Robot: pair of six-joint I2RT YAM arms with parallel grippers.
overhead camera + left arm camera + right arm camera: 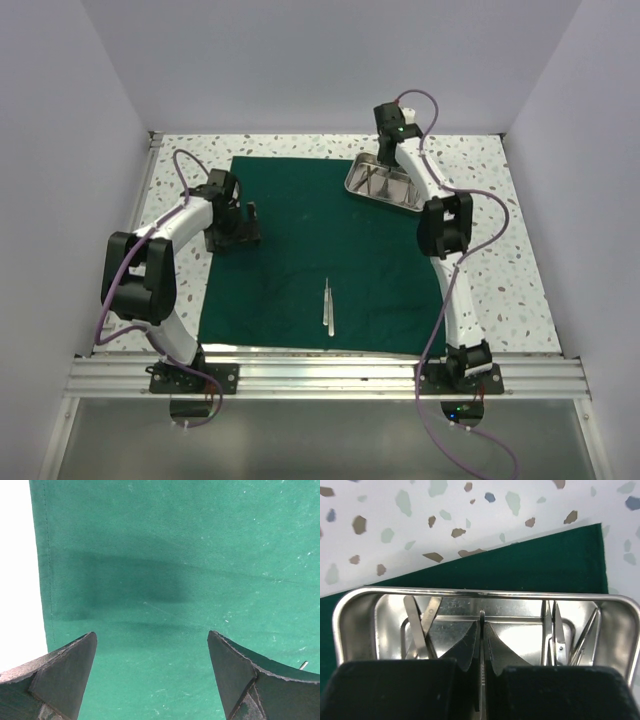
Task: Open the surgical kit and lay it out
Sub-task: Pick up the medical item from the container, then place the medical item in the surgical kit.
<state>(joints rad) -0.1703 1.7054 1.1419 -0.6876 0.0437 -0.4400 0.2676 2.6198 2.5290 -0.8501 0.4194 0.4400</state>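
Observation:
The dark green cloth (pixel 310 250) lies spread flat on the table. The steel tray (pixel 356 183) sits on its far right corner. Two slim silver instruments lie side by side on the cloth near the front edge. My right gripper (pixel 482 630) is down inside the tray (pixel 480 594), shut on a slim silver instrument (pixel 481 617) held on edge between the fingers. Tweezers and scissors (pixel 556 635) lie in the tray. My left gripper (pixel 152 650) is open and empty, low over the cloth's (pixel 175 580) left edge.
The speckled tabletop (pixel 520 270) surrounds the cloth; white walls close in the left, right and back. An aluminium rail (pixel 330 375) runs along the near edge by the arm bases.

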